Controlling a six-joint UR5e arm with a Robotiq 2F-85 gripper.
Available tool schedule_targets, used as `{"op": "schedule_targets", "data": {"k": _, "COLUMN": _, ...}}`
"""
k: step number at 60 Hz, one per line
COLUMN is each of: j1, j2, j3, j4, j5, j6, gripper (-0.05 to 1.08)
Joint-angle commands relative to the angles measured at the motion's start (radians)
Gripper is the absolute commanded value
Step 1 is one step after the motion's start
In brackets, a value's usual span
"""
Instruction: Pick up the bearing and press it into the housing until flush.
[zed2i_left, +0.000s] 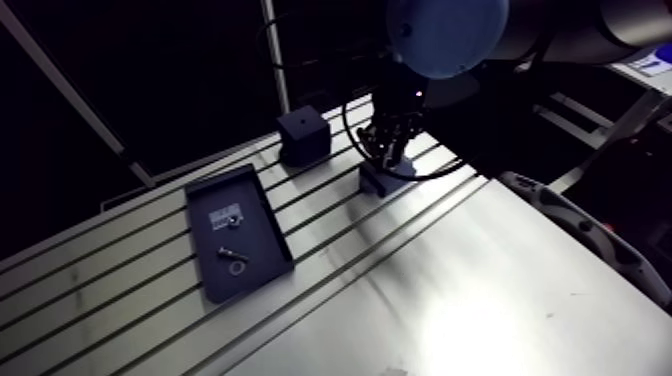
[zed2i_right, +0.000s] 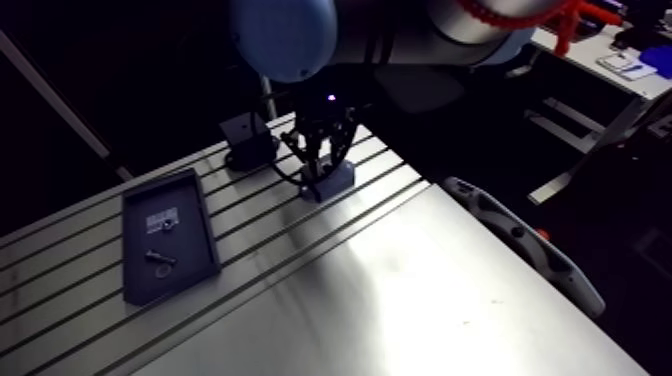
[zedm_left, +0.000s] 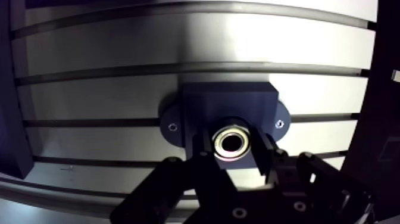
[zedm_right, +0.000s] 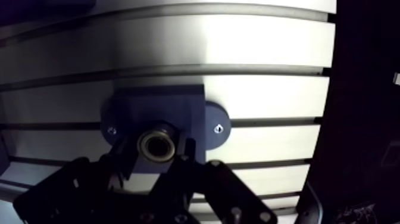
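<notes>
Silver ring-shaped metal bearing (zedm_left: 232, 143), one only, sits at the bore of the single dark blue flanged housing (zedm_left: 226, 98) on the slotted aluminium counter (zedm_left: 178, 42), the two black jaws closed on it

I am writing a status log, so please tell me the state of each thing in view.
Tool: shut on the bearing.
Bearing: gripped, at the hole of the housing; whether flush, cannot tell.
Housing: flat on the table, fixed at both ears.
Tray: flat, holding a screw and a ring.
Cube: upright, untouched.
</notes>
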Motion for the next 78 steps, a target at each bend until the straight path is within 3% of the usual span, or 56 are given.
{"op": "schedule_targets", "data": {"k": 1, "j1": -0.002, "j2": 0.000, "j3": -0.001, "j4": -0.001, "j5": 0.001, "j6": -0.001, "gripper": 0.63}}
{"op": "schedule_targets", "data": {"k": 47, "j1": -0.003, "j2": 0.011, "j3": -0.006, "j4": -0.001, "j5": 0.000, "j6": -0.003, "gripper": 0.63}}
{"op": "schedule_targets", "data": {"k": 51, "j1": -0.003, "j2": 0.011, "j3": -0.006, "j4": -0.001, "j5": -0.001, "j6": -0.003, "gripper": 0.52}}
{"op": "schedule_targets", "data": {"k": 52, "j1": -0.003, "j2": 0.009, "j3": -0.007, "j4": 0.001, "j5": -0.001, "j6": -0.004, "gripper": 0.35}}
{"op": "schedule_targets", "data": {"k": 53, "j1": -0.003, "j2": 0.009, "j3": -0.007, "j4": 0.001, "j5": -0.001, "j6": -0.004, "gripper": 0.35}}
{"op": "schedule_targets", "data": {"k": 54, "j1": -0.003, "j2": 0.008, "j3": -0.010, "j4": 0.001, "j5": -0.001, "j6": -0.004, "gripper": 0.11}}
{"op": "schedule_targets", "data": {"k": 55, "j1": -0.003, "j2": 0.008, "j3": -0.010, "j4": 0.001, "j5": -0.001, "j6": -0.004, "gripper": 0.11}}
{"op": "schedule_targets", "data": {"k": 56, "j1": -0.003, "j2": 0.004, "j3": -0.012, "j4": 0.001, "j5": -0.002, "j6": -0.002, "gripper": 0.02}}
{"op": "schedule_targets", "data": {"k": 68, "j1": -0.006, "j2": -0.028, "j3": -0.036, "j4": 0.023, "j5": 0.002, "j6": 0.000, "gripper": 0.01}}
{"op": "schedule_targets", "data": {"k": 78, "j1": -0.003, "j2": -0.082, "j3": -0.061, "j4": 0.109, "j5": -0.009, "j6": -0.004, "gripper": 0.01}}
